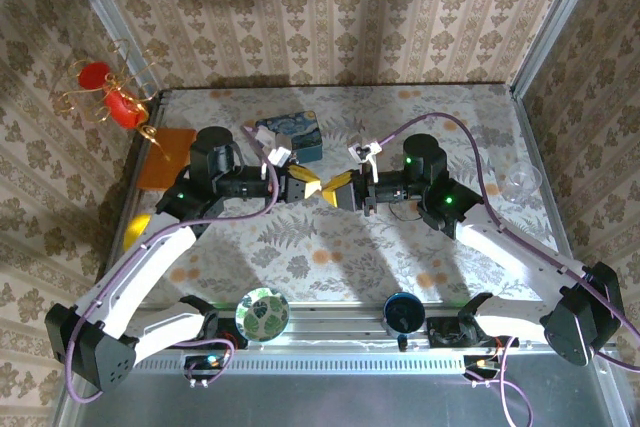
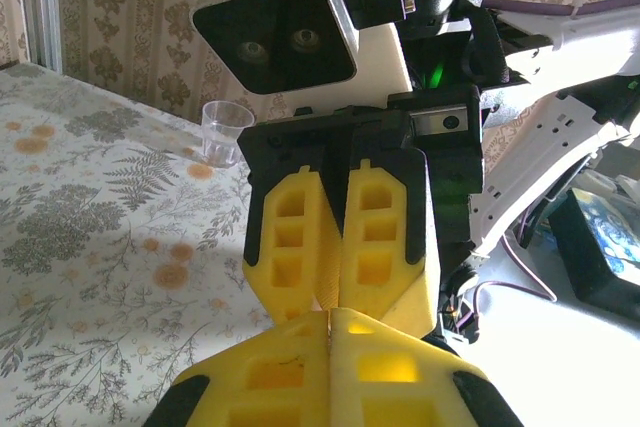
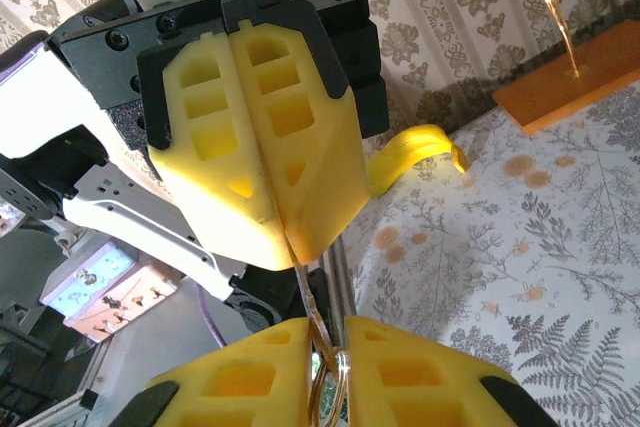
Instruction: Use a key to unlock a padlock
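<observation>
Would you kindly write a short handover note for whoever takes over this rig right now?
Left tool: shut, pinching the tip of a thin metal sliver, apparently the key.
Right tool: closed on the small padlock.
Both tools meet tip to tip above the table centre.
Done: key and padlock gripped, one in each tool.
Left: whether the padlock is engaged or open cannot be told; check before turning.

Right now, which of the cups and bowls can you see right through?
The small clear plastic cup, far out on the right. The dark blue mug and the green patterned bowl at the front are not see-through.
</observation>
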